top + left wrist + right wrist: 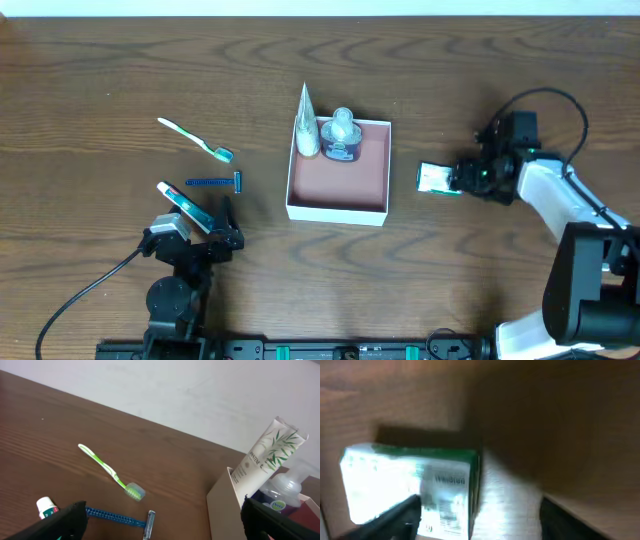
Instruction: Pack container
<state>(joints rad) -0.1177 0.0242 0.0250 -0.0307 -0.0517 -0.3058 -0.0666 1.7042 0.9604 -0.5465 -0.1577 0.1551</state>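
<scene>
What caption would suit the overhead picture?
Container holding a white tube and bottle; toothbrush, razor and carton lie outside on the table.

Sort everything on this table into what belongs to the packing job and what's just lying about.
Belongs to the job:
- container
- tube and bottle, inside it
- toothbrush, razor, toothpaste and green-and-white carton, outside it on the table

Just lying about:
- nothing I can see
</scene>
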